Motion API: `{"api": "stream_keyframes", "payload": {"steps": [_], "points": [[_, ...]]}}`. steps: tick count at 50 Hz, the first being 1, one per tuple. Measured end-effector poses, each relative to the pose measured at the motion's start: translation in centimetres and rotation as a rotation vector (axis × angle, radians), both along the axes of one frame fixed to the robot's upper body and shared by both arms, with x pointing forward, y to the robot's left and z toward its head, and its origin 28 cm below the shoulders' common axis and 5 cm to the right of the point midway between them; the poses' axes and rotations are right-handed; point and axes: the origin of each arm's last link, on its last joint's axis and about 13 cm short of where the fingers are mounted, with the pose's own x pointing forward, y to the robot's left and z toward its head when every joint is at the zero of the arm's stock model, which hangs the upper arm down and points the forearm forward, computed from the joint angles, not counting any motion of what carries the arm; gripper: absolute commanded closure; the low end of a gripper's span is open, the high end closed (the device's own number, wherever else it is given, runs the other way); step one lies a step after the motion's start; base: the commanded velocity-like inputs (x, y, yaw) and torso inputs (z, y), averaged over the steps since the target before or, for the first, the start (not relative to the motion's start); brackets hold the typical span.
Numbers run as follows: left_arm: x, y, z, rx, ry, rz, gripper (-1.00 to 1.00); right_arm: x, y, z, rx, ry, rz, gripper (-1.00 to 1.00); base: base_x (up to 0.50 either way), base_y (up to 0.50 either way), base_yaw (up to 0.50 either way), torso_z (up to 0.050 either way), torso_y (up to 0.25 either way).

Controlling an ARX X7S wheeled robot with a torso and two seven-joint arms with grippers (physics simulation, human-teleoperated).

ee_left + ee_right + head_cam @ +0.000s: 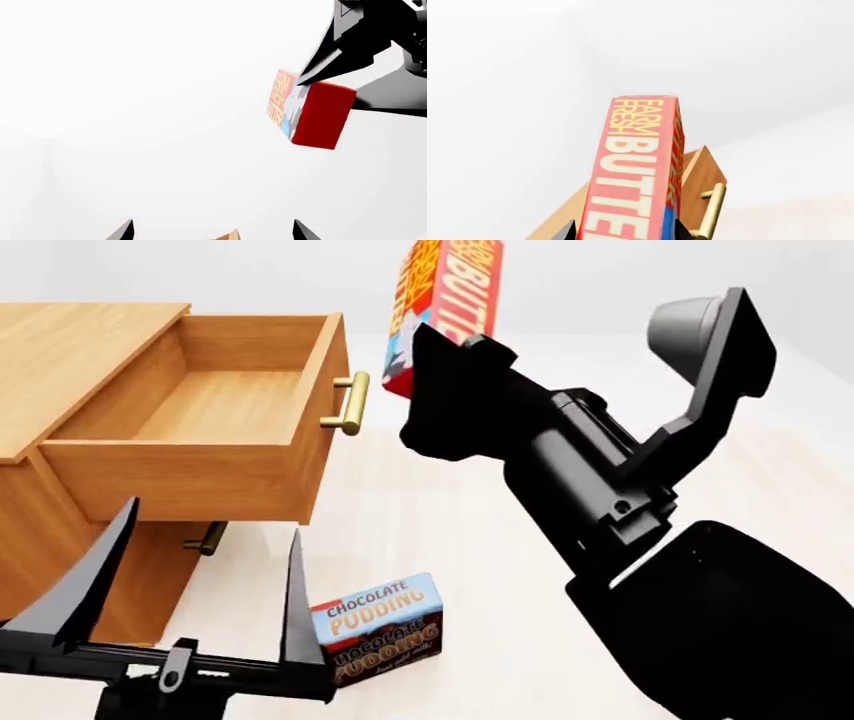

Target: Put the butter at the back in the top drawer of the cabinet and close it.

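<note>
Clamped on the butter (445,310), the right gripper (447,365) holds the red box high in the head view, at about twelve o'clock and just to the three o'clock side of the top drawer (227,430), which stands pulled out and bare inside. From the right wrist view the box rises upright between the two fingertips, with the drawer's front and brass handle (710,212) beyond it. Low at about seven o'clock, the left gripper (200,580) hangs with its fingers spread wide and nothing between them. My worry is the drop: the butter is off to the side of the drawer's opening (not over it), so letting go now would likely send it to the floor; carried across too low, its bottom edge could catch the drawer front. One butter box, one chocolate pudding box (378,628) lying on the floor at six o'clock, one cabinet (54,350), one open drawer and part of a lower handle (207,538) beneath it, two grippers.
</note>
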Motion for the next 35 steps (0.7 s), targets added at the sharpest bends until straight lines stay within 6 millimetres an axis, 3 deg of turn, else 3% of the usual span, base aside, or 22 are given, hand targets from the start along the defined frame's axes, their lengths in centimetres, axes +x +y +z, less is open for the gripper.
{"api": "stream_keyframes", "payload": {"steps": [35], "points": [[2.3, -2.6, 0.3, 0.148, -0.112, 0.119, -1.0, -4.0, 1.5, 0.4, -0.026, -0.058, 0.143, 1.0, 0.0, 0.0, 0.0, 0.001, 0.001]]}}
